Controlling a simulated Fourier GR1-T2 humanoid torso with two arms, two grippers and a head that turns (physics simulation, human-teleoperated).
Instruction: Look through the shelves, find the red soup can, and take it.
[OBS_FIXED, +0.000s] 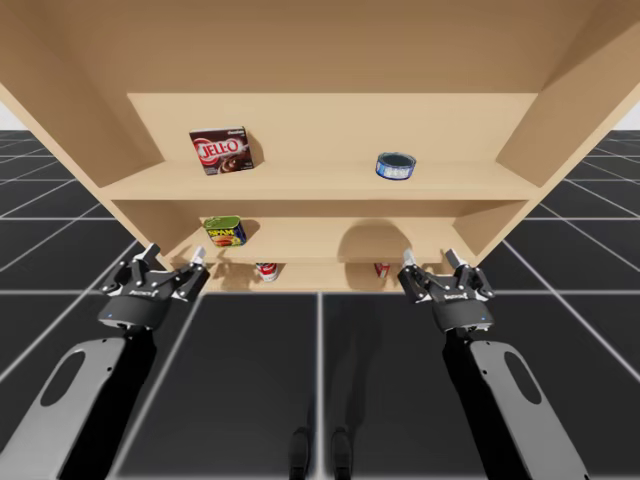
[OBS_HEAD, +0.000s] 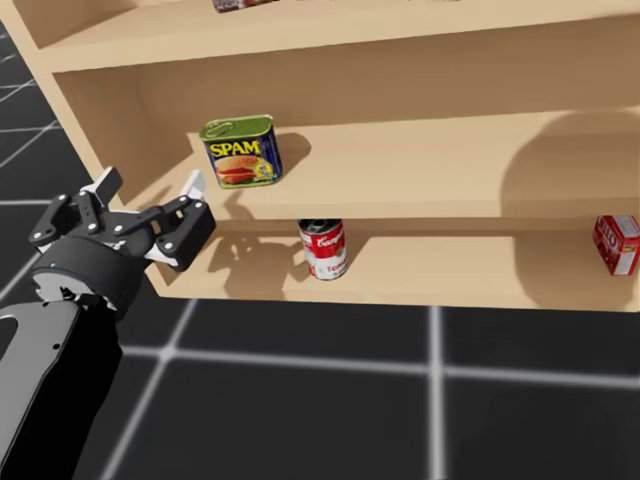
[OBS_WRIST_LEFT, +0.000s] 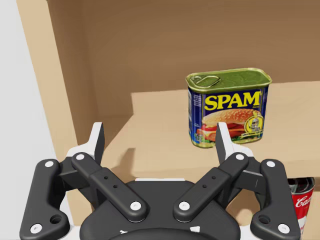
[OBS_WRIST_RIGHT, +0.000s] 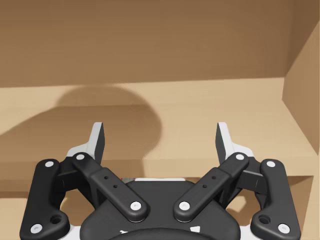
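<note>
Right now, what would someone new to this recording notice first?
The wooden shelf unit dominates, and on its middle shelf a blue tin with a green top stands out, just ahead of my open left gripper. Below the tin, on the bottom shelf, stands the red soup can. My right gripper hangs open in front of the shelves' right half.

- left gripper (OBS_FIXED: 173, 255) up first: matte black housing, jointed black link bars.
- pale round screws (OBS_WRIST_LEFT: 135, 205) dot every pivot on those bars.
- fingertips (OBS_WRIST_LEFT: 223, 141) capped in white, dark on the inner face.
- right gripper (OBS_FIXED: 428, 259): same black build, same white tips.
- left forearm (OBS_FIXED: 45, 420): grey plate, an oval slot cut through, black core beside it.
- right forearm (OBS_FIXED: 535, 435): matching grey plate, matching slot.
</note>
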